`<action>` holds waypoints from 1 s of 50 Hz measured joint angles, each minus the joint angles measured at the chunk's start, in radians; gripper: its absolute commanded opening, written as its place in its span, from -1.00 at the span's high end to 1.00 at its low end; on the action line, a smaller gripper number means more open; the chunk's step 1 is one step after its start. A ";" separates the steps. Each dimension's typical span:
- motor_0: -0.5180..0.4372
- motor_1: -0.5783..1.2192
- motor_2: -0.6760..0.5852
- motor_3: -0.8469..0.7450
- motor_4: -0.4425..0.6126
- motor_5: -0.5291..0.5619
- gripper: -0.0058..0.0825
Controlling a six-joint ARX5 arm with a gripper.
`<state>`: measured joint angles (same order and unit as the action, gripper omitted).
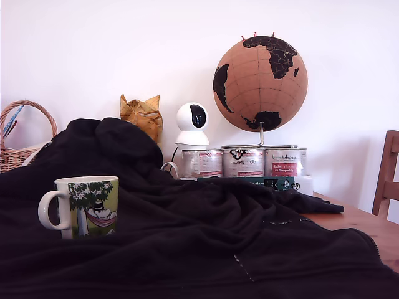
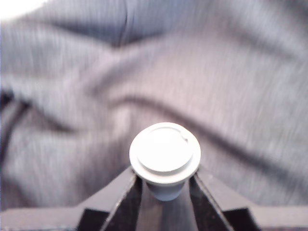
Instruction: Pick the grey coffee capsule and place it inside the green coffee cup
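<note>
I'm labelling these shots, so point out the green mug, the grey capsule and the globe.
green coffee cup point(image 1: 93, 205), exterior view, its printed side.
grey coffee capsule point(image 2: 164, 154), wrist view, its flat top.
globe point(image 1: 260, 84), exterior view, its cork face.

No text fully legible. Three silver tins point(image 1: 243, 162) at 3 o'clock of the white camera point(image 1: 192, 126) carry red labels, print too small to read. Dark box point(image 1: 274, 183) at 6 o'clock of the tins: white marks, unreadable.

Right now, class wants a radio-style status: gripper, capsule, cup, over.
Gripper shut on the grey capsule, above dark blanket. Green coffee cup upright on the blanket, exterior view's left. Arm not seen in the exterior view. Nothing seen blocking the cup.
</note>
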<state>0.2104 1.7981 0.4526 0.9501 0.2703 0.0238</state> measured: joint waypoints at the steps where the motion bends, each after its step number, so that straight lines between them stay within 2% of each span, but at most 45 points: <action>1: 0.000 -0.001 0.001 0.008 0.013 -0.006 0.46; 3: -0.003 -0.004 0.003 0.013 0.048 -0.006 0.46; 4: -0.005 -0.005 0.004 0.014 0.064 -0.048 0.46; 7: -0.018 -0.018 0.005 0.014 0.101 -0.073 0.46; 18: -0.134 -0.145 0.005 0.007 0.176 -0.100 0.46; 31: -0.267 -0.278 0.006 -0.077 0.208 -0.100 0.46; 50: -0.409 -0.300 0.006 -0.251 0.234 -0.076 0.46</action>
<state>-0.1986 1.4979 0.4583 0.6987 0.5045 -0.0517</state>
